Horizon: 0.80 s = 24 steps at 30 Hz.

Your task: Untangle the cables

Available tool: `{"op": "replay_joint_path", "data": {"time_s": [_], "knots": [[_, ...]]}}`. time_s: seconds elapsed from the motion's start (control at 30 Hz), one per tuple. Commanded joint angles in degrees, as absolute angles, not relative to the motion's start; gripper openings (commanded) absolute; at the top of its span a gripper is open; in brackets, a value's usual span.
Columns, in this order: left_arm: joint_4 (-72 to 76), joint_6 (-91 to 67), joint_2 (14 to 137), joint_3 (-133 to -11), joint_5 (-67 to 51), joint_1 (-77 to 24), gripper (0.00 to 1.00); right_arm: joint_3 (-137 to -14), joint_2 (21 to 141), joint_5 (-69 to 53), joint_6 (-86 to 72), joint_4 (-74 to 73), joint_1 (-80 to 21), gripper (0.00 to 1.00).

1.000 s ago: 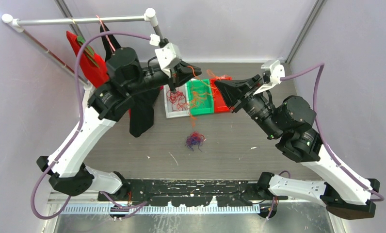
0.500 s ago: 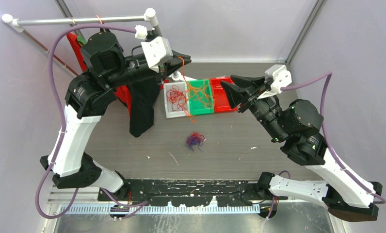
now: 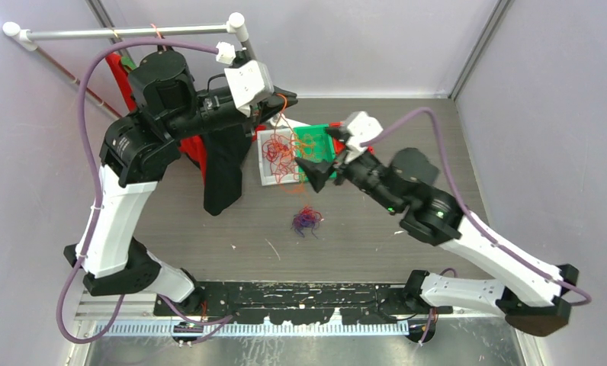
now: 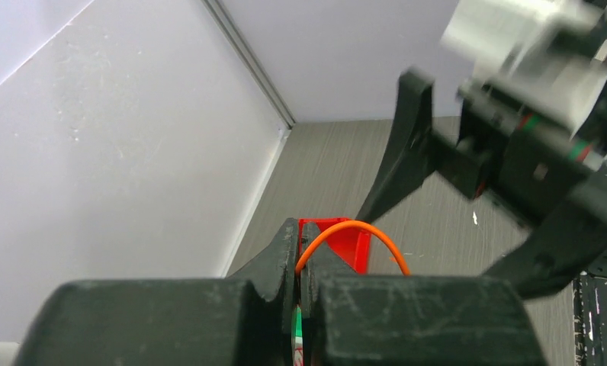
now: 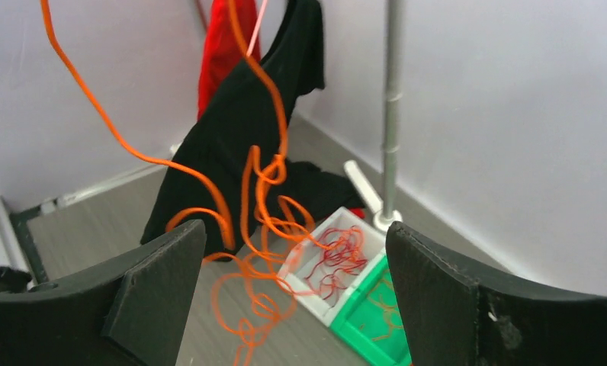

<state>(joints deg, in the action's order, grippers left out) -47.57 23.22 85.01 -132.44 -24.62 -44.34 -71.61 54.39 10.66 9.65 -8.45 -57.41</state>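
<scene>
The left tool [image 3: 287, 95] [image 4: 299, 248] is raised, its fingers pressed together on the orange cable [image 3: 286, 120] [image 4: 355, 227] with no gap showing, so the strand loops out from between the tips. From that pinch the orange cable hangs down in loose curls to the right tool [image 3: 313, 174] [image 5: 294, 248], whose fingers are spread wide and hold nothing; the tangled lower loops [image 5: 255, 221] dangle in the gap between them, and contact with either finger cannot be told. Beyond the right tool's tips lies the white bin [image 3: 277, 182] [image 5: 304, 255] holding the red cables [image 3: 276, 155] [image 5: 337, 258], with the green bin [image 3: 320, 149] [image 5: 365, 324] just beside it. A purple clump [image 3: 306, 220] lies on the desk [image 3: 361, 229], on the base side of the right tool and apart from it. A black garment [image 3: 224, 171] [image 5: 239, 130] hangs under the left tool's arm
</scene>
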Motion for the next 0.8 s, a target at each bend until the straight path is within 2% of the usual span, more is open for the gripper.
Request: {"op": "replay_joint_path", "data": {"time_s": [0.0, 0.37, 0.5, 0.63, 0.77], "knots": [[-46.85, 23.72, 82.4, -131.89, -25.03, -44.05, 0.0, -71.75, 59.21, 5.57, 7.91, -2.02, -57.6, 0.93], [-52.14, 21.73, 80.38, -132.64, -31.93, -44.1, 0.0, -71.35, 64.99, 8.71, 8.98, 5.64, -56.09, 0.92], [-52.68, 23.73, 79.55, -132.08, -30.95, -44.11, 0.0, -71.24, 62.01, 0.1, 6.88, 2.05, -54.45, 0.91], [-52.89, 26.5, 78.76, -130.7, -29.89, -44.1, 0.0, -72.66, 57.04, -11.6, 6.11, -8.8, -52.56, 0.92], [-52.06, 26.5, 78.55, -129.92, -29.71, -44.05, 0.0, -75.49, 52.85, -16.62, 7.33, -16.55, -52.13, 0.93]]}}
